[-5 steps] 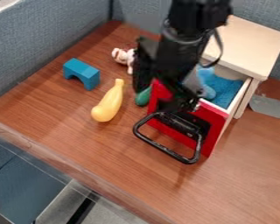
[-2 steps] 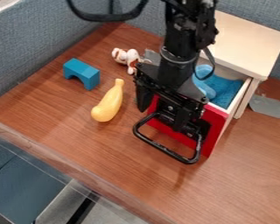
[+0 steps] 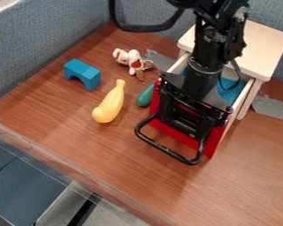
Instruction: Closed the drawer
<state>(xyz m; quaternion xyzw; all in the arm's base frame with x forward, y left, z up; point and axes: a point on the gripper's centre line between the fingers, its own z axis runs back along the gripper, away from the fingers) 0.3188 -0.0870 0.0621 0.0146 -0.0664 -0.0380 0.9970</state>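
The black gripper [image 3: 184, 124] hangs just at the red front [image 3: 214, 140] of the drawer, its two fingers spread apart in front of the panel. Below it the black loop handle [image 3: 167, 151] sticks out toward the camera. Pulled out of the pale wooden cabinet [image 3: 259, 44], the drawer [image 3: 242, 97] shows its side wall and a blue cloth [image 3: 227, 89] inside. The arm covers the middle of the drawer. Whether the gripper touches the front or the handle, I cannot tell.
Left of the drawer lie a dark green object [image 3: 145, 95], a yellow bottle-shaped toy [image 3: 111, 102], a white and brown plush toy [image 3: 132, 59] and a blue arch block [image 3: 82, 74]. A grey flat piece [image 3: 273, 107] lies right of the cabinet.
The gripper has shifted right across the drawer front, uncovering the green object and more of the plush toy. The drawer has not visibly moved.
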